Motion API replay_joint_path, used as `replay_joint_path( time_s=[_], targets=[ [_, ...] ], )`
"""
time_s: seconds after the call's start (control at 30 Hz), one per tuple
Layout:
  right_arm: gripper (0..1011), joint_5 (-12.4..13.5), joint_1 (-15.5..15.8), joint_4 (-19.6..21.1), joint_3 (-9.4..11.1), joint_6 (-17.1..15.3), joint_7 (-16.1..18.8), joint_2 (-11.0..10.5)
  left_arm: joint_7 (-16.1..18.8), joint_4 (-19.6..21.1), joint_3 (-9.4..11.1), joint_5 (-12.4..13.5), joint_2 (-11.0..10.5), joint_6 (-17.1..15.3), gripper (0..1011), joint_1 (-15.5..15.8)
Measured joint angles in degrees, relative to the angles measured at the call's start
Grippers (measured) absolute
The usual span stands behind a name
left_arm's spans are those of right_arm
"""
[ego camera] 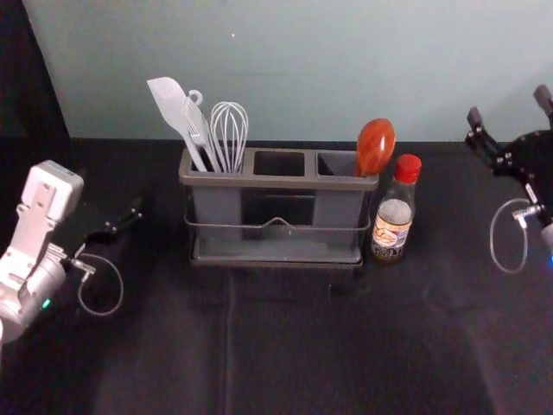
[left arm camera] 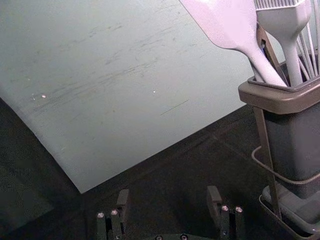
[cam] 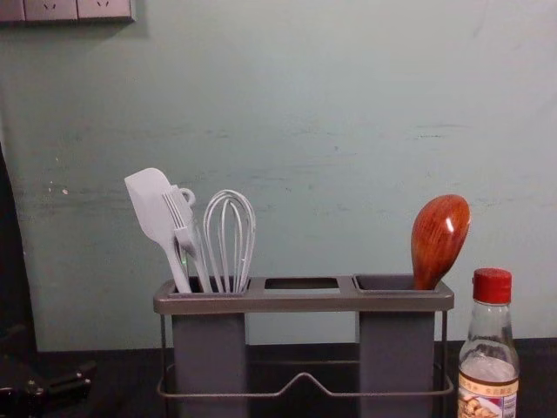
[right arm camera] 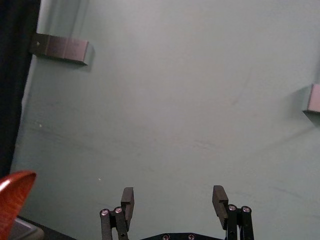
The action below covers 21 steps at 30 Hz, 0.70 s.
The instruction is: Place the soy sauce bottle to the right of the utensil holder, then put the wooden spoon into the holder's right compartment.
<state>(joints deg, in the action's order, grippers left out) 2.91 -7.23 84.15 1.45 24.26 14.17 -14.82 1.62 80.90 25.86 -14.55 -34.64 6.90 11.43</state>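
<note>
Pincer [ego camera: 508, 105] hangs open at right, spoon [ego camera: 376, 147] in holder's [ego camera: 276, 182] right compartment [ego camera: 335, 210].

On one dark worktop [ego camera: 302, 346], I am counting one utensil holder [cam: 305, 302] with three openings along its top. I am finding one wooden spoon [cam: 439, 233] and one soy sauce bottle [ego camera: 393, 218], which is wearing one red cap [ego camera: 408, 168]. Among the pale utensils, I am making out one spatula [cam: 150, 202], one brush [left arm camera: 291, 21] and one whisk [cam: 228, 192]; they are overlapping other parts, so I am treating three as the least number there. On the wall [right arm camera: 160, 110], my right wrist view is showing two boxes [right arm camera: 65, 49].
</note>
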Motion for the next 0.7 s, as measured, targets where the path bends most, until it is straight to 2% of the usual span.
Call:
replay_joint_path(
  time_s=[0.3,0.4,0.57,0.7],
  targets=[
    [1003,0.5,0.5,-3.3,0.2,-0.4,0.0,0.4,0.0,0.0,0.0,0.0,0.0,0.0,1000,0.0],
    [1002,0.2,0.7,-4.2,-0.2,-3.0,0.1,0.2,0.0,0.0,0.0,0.0,0.0,0.0,1000,0.0],
    [1003,-0.4,1.2,-4.0,-1.2,-10.9,-0.1,-0.2,0.0,0.0,0.0,0.0,0.0,0.0,1000,0.0],
    [1003,-0.5,1.1,-3.8,-1.7,-13.2,-0.4,-0.4,0.0,0.0,0.0,0.0,0.0,0.0,1000,0.0]
  ],
)
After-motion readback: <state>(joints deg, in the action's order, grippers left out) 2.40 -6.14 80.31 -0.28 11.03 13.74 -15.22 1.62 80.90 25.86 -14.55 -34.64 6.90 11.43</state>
